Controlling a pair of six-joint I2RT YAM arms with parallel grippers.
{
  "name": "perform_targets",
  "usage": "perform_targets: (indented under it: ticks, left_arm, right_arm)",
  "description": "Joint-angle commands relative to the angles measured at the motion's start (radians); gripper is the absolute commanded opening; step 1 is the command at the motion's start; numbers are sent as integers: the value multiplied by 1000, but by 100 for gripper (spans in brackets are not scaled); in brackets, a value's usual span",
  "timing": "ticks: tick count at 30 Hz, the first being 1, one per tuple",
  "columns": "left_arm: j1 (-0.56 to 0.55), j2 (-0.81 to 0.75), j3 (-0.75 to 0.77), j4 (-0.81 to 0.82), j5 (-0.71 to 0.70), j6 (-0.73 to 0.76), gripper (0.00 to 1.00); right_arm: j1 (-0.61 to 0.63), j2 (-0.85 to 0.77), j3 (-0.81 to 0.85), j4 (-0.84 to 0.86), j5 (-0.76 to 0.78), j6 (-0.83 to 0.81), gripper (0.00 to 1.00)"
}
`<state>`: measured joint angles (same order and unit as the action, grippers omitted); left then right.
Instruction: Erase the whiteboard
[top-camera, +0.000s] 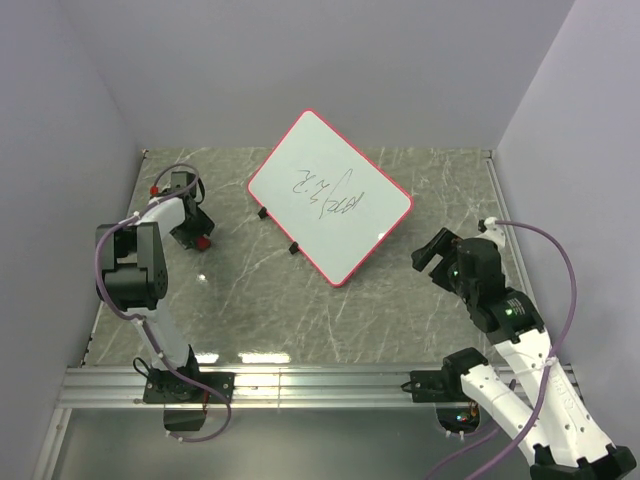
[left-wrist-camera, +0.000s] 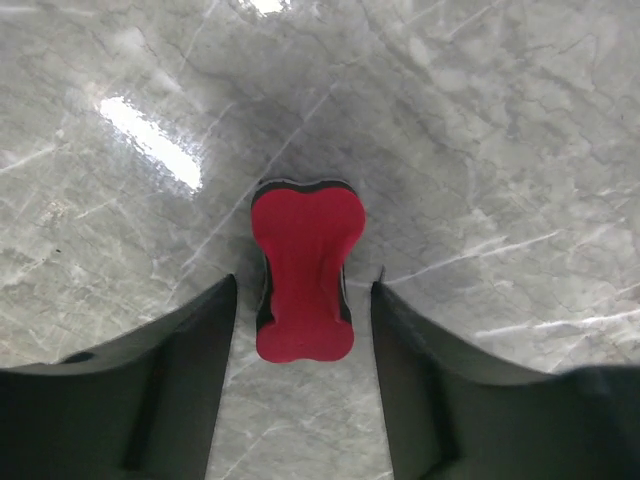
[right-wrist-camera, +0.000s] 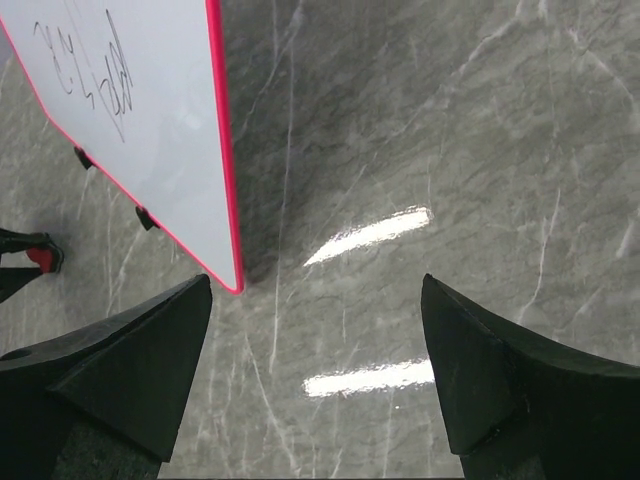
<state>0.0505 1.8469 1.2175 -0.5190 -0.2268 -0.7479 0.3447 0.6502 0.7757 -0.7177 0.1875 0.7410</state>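
The whiteboard (top-camera: 330, 195) lies tilted on the grey marble table, white with a thin red rim and black scribbles near its middle; its near edge shows in the right wrist view (right-wrist-camera: 150, 130). The small red-and-black eraser (left-wrist-camera: 303, 270) lies on the table. My left gripper (left-wrist-camera: 305, 290) is open and straddles the eraser's near end without touching it; from above it sits at the far left (top-camera: 196, 228). My right gripper (right-wrist-camera: 315, 300) is open and empty, over bare table just right of the board's corner (top-camera: 432, 250).
Grey walls close in the table on the left, back and right. A metal rail (top-camera: 320, 380) runs along the near edge by the arm bases. Bare marble lies between the board and the rail.
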Motion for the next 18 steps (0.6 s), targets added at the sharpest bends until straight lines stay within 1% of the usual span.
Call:
perform_targets:
  ticks: [1,2,4,5,7,8,9,10,13,15,17,18]
  left_arm:
    - [3,-3,14,22,-6,21,56]
    - [3,-5,4,31,-2,25,50]
    - [3,-2,-3,37,0,28,43]
    - [5,2,-7,42,3,31,34]
    - [3,6,-7,50,15,35,24]
    - [6,12,-4,48,20,38,11]
    - [5,15,-1,50,36,39,5]
    - [5,12,4,50,44,42,0]
    - [3,-15,26,56,86,45,0]
    - [3,-49,46,50,125,47,0]
    - [-11,-86,89,31,141,56,0]
    - [-18,-97,106,25,147,61,0]
  right_arm:
    - [5,17,-3,47,38,-11,92]
    - [4,25,2,53,40,-17,91]
    - [4,57,25,81,41,-43,91]
    - [2,71,36,90,40,-55,91]
    - [2,117,79,138,9,-118,91]
    - [-4,132,94,164,-31,-146,91]
    - [-13,169,126,191,-128,-170,91]
    - [-22,190,143,242,-182,-198,91]
    - [-91,284,218,310,-333,-195,91]
    - [-171,349,252,360,-416,-174,91]
    - [-234,391,266,389,-445,-143,91]
    - [-246,434,286,397,-444,-137,91]
